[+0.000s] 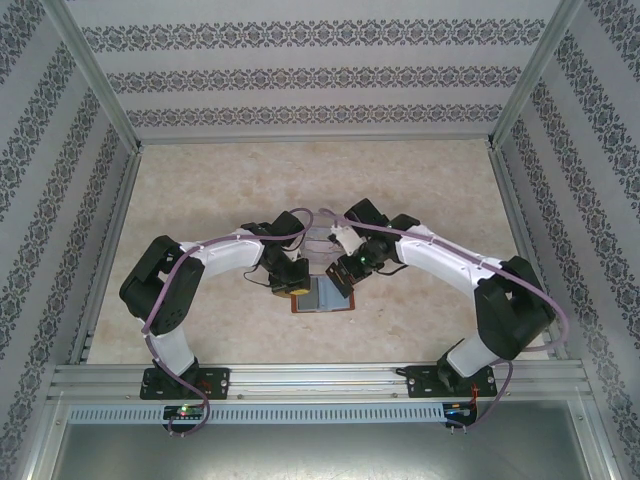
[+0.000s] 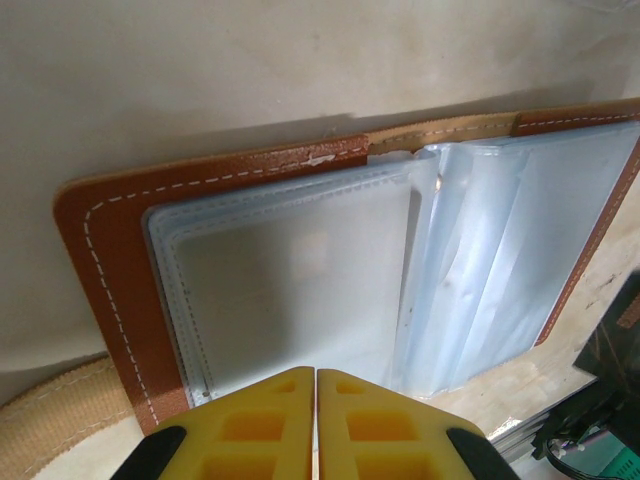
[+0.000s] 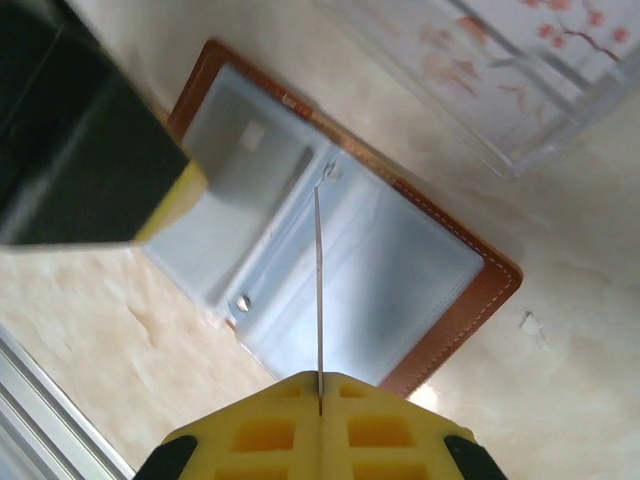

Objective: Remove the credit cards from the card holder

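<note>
The card holder [image 1: 322, 295] lies open on the table, brown leather [image 2: 100, 260] around pale blue-grey clear sleeves [image 3: 400, 280]. My left gripper [image 2: 317, 375] is shut, its yellow tips down on the near edge of the holder's left half, with nothing visible between them. My right gripper [image 3: 320, 385] is shut on a credit card [image 3: 318, 290]. The card shows edge-on as a thin line and stands lifted above the holder's middle fold. In the top view both grippers [image 1: 290, 278] [image 1: 346, 270] meet over the holder.
A clear plastic tray [image 3: 520, 110] with pink-patterned cards inside sits just beyond the holder, between the two wrists [image 1: 320, 240]. The holder's tan strap [image 2: 50, 410] lies at its left. The aluminium rail [image 1: 320, 378] runs along the near edge.
</note>
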### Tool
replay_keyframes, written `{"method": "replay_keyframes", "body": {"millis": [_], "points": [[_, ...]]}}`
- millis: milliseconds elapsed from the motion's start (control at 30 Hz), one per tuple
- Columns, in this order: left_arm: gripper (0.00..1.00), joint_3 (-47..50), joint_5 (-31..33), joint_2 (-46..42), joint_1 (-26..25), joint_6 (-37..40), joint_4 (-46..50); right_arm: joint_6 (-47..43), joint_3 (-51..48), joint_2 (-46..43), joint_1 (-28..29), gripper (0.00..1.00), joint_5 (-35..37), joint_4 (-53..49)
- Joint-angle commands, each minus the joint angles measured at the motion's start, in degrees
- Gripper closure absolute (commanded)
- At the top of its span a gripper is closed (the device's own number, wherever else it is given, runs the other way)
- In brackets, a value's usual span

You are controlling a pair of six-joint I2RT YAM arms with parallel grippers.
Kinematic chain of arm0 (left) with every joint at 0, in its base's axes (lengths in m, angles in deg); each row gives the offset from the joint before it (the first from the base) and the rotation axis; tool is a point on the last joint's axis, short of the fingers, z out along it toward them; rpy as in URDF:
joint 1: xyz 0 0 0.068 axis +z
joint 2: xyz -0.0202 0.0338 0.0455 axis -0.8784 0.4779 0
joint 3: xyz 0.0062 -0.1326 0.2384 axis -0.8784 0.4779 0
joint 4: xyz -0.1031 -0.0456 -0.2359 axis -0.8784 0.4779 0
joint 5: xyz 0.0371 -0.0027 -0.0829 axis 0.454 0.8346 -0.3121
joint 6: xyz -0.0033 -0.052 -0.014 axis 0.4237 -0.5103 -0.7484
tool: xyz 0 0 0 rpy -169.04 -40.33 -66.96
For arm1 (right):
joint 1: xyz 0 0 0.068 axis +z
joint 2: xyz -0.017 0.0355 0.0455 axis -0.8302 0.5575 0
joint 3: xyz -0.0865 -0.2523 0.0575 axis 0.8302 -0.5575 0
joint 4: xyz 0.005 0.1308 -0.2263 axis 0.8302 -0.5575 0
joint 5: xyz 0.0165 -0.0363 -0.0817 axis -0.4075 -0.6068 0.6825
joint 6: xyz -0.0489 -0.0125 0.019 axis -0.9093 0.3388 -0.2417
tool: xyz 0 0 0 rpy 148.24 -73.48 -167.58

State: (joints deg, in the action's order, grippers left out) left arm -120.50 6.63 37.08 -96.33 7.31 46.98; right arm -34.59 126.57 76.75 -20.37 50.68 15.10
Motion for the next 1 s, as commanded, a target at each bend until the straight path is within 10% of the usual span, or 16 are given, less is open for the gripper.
{"method": "replay_keyframes", "body": {"millis": [0, 967], "points": [[0.91, 0.7, 0.7, -1.2, 0.2, 1.4, 0.4, -18.7, 4.1, 1.5, 0.1, 1.00, 0.1, -8.9], [0.92, 7.9, 3.6, -7.8, 2.1, -0.7, -0.3, -55.0, 43.1, 22.2, -4.5, 1.00, 10.4, -29.2]]}}
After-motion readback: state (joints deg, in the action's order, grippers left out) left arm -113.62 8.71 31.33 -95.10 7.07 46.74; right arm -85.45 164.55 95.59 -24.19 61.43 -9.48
